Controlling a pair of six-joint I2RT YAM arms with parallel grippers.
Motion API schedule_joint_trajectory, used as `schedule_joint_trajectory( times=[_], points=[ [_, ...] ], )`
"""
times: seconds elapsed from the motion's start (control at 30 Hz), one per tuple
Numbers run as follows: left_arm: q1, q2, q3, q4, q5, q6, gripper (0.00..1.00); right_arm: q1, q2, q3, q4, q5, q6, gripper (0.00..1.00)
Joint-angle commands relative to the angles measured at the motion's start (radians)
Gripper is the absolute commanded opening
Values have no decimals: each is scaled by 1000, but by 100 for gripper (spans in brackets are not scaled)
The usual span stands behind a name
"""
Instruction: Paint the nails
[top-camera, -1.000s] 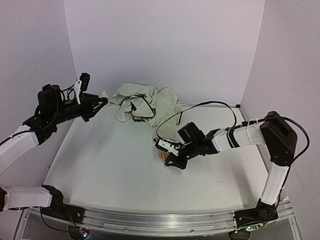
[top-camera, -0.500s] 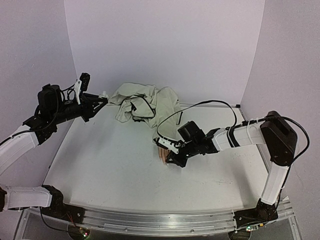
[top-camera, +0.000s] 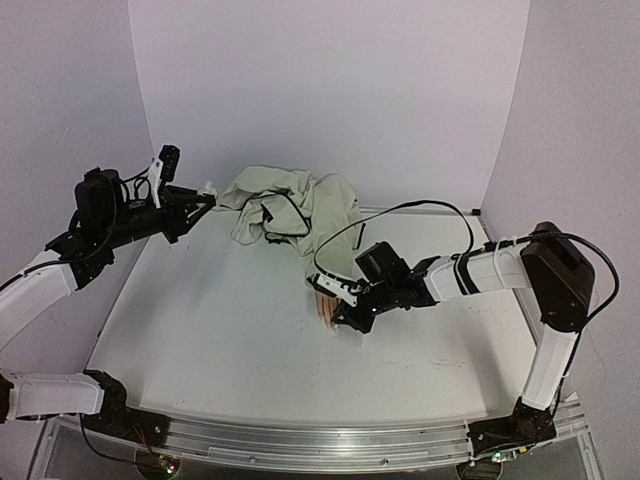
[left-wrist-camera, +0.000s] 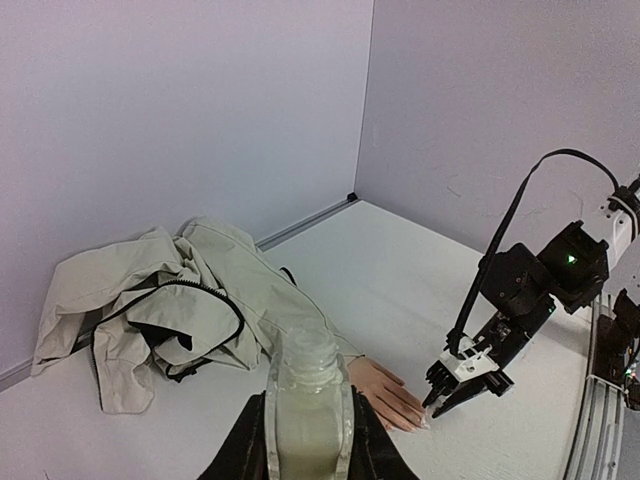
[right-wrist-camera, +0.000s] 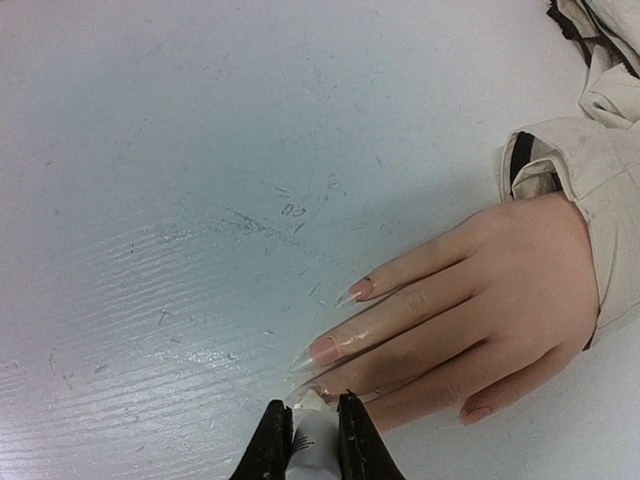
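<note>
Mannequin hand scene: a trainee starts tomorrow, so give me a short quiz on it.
1. True or false: the left gripper is shut on the uncapped bottle.
2. The right gripper, shut on a white applicator, sits nearest the mannequin hand at its: A wrist, B nails, C sleeve?
3. Fill in: the hand lies palm ___ on the table.
Key: 1 true; 2 B; 3 down.

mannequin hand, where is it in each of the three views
top external: mannequin hand centre, slightly right, below the beige jacket
left wrist: mannequin hand bottom, right of centre
right wrist: mannequin hand right side, fingers pointing left
shared landmark: the beige jacket sleeve covering its wrist
</note>
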Motion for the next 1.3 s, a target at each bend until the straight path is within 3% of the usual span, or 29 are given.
schedule_joint_trajectory(
  times=[0.0, 0.6, 1.27],
  points=[
    [6, -19, 7, 72, 11, -1, 0, 3, -32, 18, 4, 21, 11, 0],
    [7, -25, 5, 73, 11, 0, 0, 32, -38, -14, -43, 7, 13, 0],
    [7, -19, 7, 73, 13, 0, 0, 31, -25, 19, 20, 47, 12, 0]
  ],
)
